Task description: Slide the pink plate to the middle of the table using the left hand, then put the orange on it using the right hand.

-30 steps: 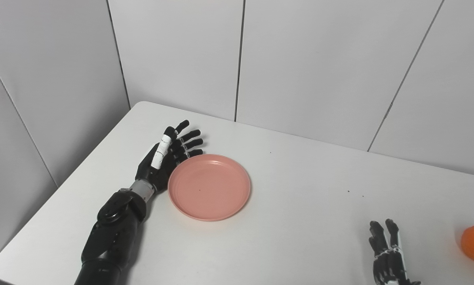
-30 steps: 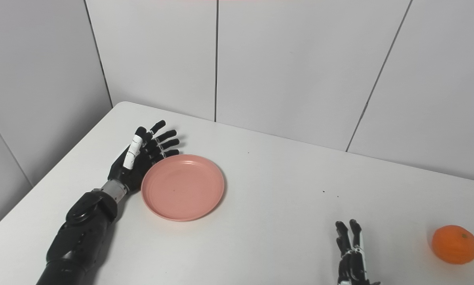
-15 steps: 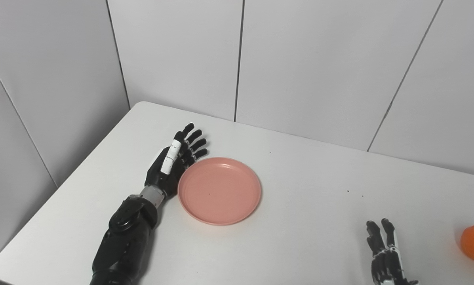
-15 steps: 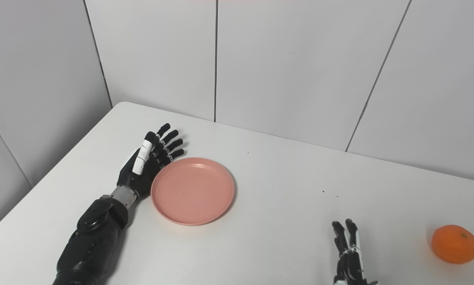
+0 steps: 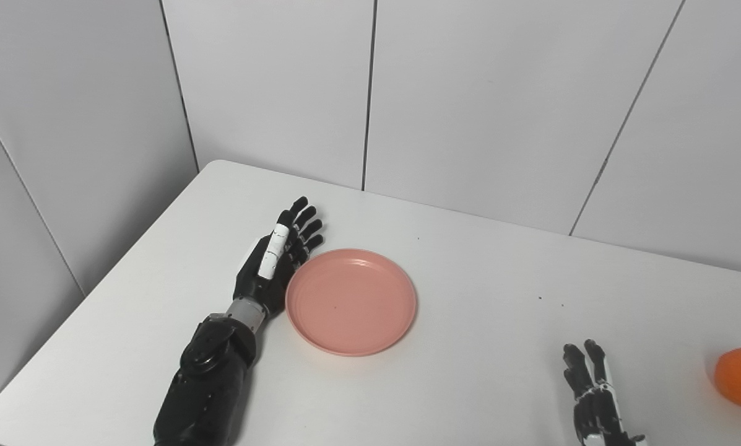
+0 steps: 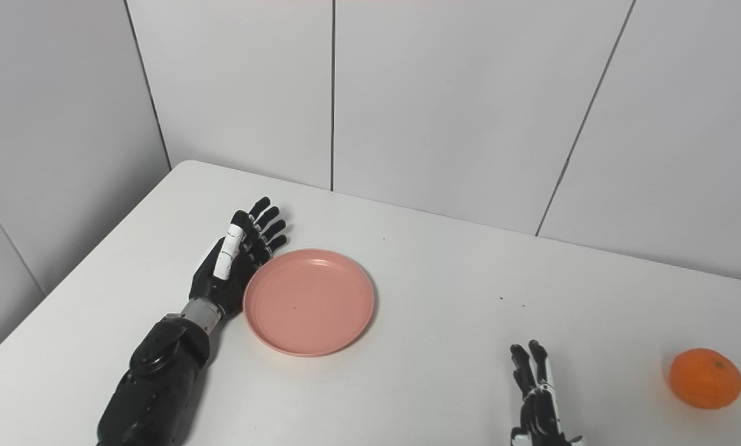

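A: Where is the plate?

B: Flat on the white counter, left of centre. The left robot hand stands on edge against its left rim, fingers straight and a little apart, holding nothing.

A: Any room to its right?

B: Bare counter runs from its right rim to the right robot hand at the near edge. Behind it, counter reaches to the wall.

A: And that right robot hand?

B: Only the fingers show, pointing up and apart, empty. The lower part is cut by the bottom edge of the picture.

A: The orange?

B: Far right, near the counter's front, well apart from the plate and clear of the right robot hand.
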{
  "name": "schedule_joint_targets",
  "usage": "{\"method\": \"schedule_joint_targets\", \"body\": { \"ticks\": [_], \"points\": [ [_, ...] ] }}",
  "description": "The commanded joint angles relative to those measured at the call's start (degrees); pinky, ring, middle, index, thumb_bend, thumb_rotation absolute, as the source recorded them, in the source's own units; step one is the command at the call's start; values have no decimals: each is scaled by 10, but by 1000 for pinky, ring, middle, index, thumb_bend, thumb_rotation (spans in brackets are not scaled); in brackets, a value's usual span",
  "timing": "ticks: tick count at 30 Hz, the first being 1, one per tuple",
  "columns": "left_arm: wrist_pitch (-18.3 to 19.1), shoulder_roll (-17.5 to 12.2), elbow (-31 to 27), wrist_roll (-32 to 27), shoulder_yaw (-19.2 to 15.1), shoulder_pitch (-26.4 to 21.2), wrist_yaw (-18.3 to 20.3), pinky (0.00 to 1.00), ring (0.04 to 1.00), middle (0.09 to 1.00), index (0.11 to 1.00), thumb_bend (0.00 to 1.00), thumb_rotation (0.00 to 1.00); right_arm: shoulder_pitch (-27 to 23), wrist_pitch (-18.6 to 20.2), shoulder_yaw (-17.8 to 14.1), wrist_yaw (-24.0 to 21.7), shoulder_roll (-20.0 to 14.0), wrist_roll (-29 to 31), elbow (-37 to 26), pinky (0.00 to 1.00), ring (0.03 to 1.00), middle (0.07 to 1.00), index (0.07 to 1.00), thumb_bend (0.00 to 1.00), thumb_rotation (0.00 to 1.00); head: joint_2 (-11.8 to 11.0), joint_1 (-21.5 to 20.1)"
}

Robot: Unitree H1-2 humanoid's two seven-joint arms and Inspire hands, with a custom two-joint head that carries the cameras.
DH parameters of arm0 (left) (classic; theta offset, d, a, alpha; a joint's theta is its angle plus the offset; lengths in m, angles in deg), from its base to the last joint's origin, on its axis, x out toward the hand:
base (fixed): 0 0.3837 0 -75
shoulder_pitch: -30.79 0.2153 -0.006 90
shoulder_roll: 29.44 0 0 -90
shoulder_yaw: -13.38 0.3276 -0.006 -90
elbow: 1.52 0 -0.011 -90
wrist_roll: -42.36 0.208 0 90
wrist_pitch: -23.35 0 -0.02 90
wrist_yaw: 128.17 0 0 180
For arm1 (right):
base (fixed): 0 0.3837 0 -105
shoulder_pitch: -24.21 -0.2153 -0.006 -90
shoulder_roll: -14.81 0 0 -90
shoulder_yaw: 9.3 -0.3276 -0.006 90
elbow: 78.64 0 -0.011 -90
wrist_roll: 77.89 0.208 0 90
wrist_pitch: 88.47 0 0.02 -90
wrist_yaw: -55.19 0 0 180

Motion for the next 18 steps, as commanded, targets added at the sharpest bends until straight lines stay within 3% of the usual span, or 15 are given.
{"method": "schedule_joint_targets", "body": {
  "ticks": [1, 13, 18],
  "points": [
    [38, 7, 5, 12, 9, 19, -13, 988, 988, 999, 967, 879, 772, 61, 9, 19, 4, 4, 4, 15, 970, 947, 914, 965, 800, 1000, 2, -4],
    [88, 14, -42, 16, 19, 26, -30, 999, 991, 997, 982, 898, 772, 62, 25, 37, 21, 11, -10, 4, 950, 936, 908, 950, 818, 1000, 15, -31],
    [75, 28, -58, 23, 20, 37, -41, 982, 979, 984, 981, 858, 766, 63, 31, 44, 29, 11, -13, -2, 946, 932, 906, 944, 812, 1000, 21, -38]
  ]
}}
